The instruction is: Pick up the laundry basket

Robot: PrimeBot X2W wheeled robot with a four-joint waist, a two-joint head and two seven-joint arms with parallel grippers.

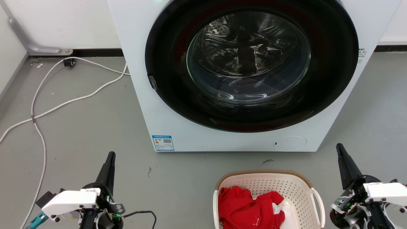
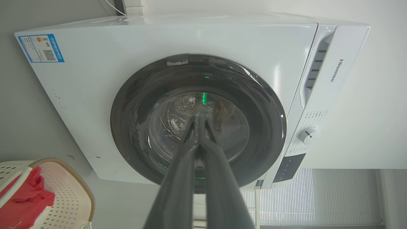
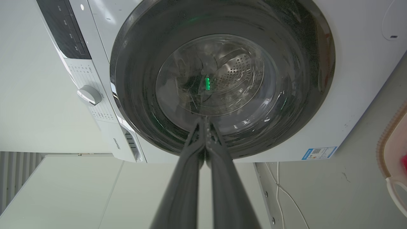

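Your left gripper (image 1: 111, 156) and right gripper (image 1: 339, 148) are pressed together, empty; oval cream-white perforated plastic laundry basket (image 1: 286, 186), red cloth (image 1: 241, 206) inside, sits between.

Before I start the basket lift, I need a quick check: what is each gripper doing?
Left gripper: closed, holding nothing.
Right gripper: closed, holding nothing.

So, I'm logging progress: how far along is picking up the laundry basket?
Done: nothing yet; the laundry basket sits on the floor before the washer, red clothes inside. In hand: nothing; the left gripper and right gripper are shut, empty, apart from it. Left: grasp and lift it.
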